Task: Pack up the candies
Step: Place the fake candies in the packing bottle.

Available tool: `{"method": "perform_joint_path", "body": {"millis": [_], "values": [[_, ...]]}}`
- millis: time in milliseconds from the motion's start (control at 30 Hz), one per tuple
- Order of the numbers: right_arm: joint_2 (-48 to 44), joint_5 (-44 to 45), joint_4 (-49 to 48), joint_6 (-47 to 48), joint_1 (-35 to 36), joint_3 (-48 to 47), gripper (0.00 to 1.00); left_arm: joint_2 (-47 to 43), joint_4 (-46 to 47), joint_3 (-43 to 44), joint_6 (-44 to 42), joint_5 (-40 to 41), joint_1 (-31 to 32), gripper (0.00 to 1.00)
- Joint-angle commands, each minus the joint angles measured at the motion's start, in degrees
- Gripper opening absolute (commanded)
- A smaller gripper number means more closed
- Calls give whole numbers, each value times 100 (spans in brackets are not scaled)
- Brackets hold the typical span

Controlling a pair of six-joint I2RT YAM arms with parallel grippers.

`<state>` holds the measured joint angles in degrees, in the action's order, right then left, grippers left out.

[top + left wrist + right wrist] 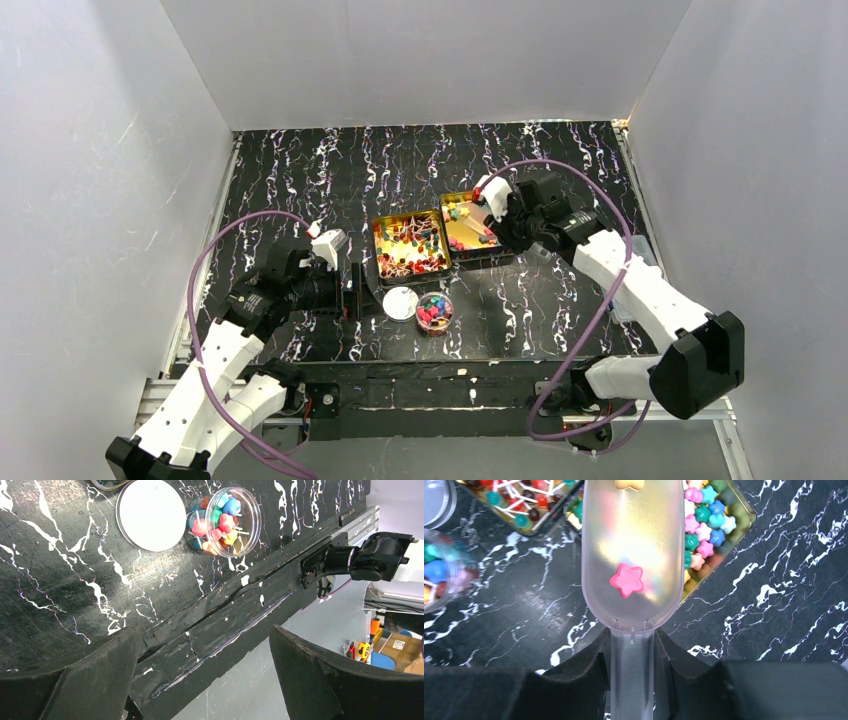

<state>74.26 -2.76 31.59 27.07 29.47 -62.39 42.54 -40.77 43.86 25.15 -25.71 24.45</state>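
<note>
Two open gold tins stand mid-table. The left tin (410, 244) holds small coloured candies on white sticks. The right tin (470, 226) holds pink, green, blue and yellow star-shaped candies (704, 530). My right gripper (503, 216) (632, 647) is shut on the handle of a clear plastic scoop (632, 555), held above the right tin's near edge. A pink star candy (626, 579) lies in the scoop, with a yellow one (629, 484) at its tip. My left gripper (351, 290) (205, 680) is open and empty, left of the jar.
A small clear jar (434, 311) (222, 520) with several candies in it stands open near the front edge. Its white round lid (400, 302) (151, 515) lies flat beside it on the left. White walls enclose the black marbled table (300, 180).
</note>
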Motion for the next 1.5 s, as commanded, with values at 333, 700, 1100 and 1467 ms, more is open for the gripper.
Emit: {"method": "perform_joint_path", "body": {"millis": [333,700,1100,1467], "values": [[-588,938,1315,-1230,1641,-704,1,-132,-75,-35,-35,-12,-19,98],[-711,1429,1601,-2587,2750,-828,1,-185,-71,-44,-28,-4,-18,98],[-500,1981,2395,-3912,3815,-1193,1,-219,-71,-45,-33,-20,-15,99],[-260,2145,3194,-4524,4488,-1333,1,-255,-62,-44,-32,-48,-18,99]]}}
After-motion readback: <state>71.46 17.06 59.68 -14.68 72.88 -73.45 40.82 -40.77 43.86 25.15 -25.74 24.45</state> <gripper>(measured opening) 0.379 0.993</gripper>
